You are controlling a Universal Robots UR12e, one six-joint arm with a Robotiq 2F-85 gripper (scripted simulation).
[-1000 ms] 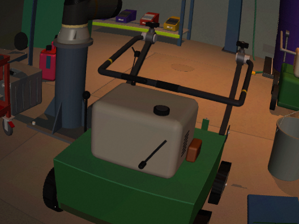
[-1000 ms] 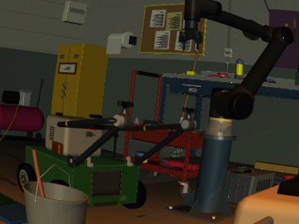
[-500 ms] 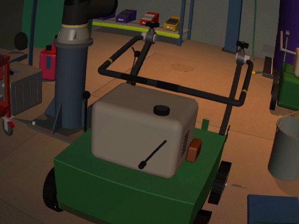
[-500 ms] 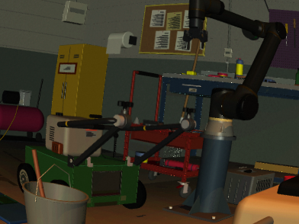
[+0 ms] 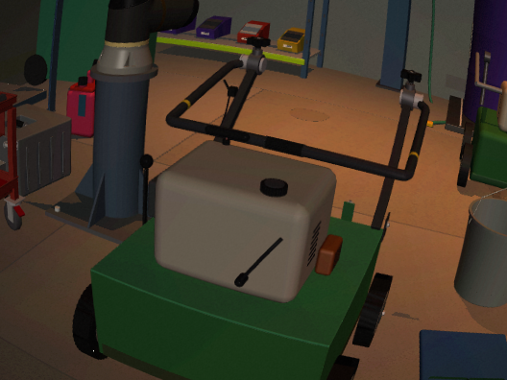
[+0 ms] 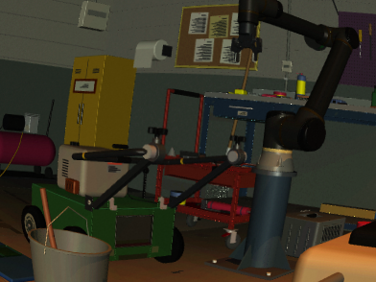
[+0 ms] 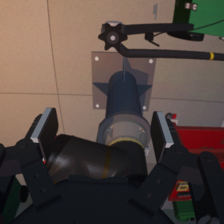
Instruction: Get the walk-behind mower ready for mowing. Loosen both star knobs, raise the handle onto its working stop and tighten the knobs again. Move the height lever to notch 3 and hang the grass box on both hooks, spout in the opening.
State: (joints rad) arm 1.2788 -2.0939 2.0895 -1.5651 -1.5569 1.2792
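The near star knob [image 7: 112, 36] [image 5: 257, 42] [image 6: 237, 139] sits on the handle pivot closest to the arm's pedestal, far below my gripper [image 7: 104, 135] [image 6: 246, 48], which hangs high in the air, open and empty, pointing down. The second star knob [image 5: 411, 76] [image 6: 157, 131] caps the other pivot. The black handle [image 5: 293, 148] [image 6: 144, 157] is folded forward over the grey engine cover [image 5: 242, 219] of the green mower [image 5: 230, 291] [image 6: 103, 211]. A black-knobbed height lever [image 5: 145, 186] stands at the deck's side by the pedestal. The grey slatted grass box [image 6: 311, 230] [image 5: 41, 150] rests on the floor beyond the pedestal.
Shelving with coloured bins [image 5: 249, 32] stands behind the mower, a red cart [image 6: 206, 182] and blue workbench [image 6: 287, 105] beside the arm's pedestal [image 5: 120, 138] [image 7: 123, 97]. A grey bucket [image 5: 485, 251] [image 6: 72, 256] stands near the mower's side. A red fuel can [image 5: 80, 102] sits by the pedestal.
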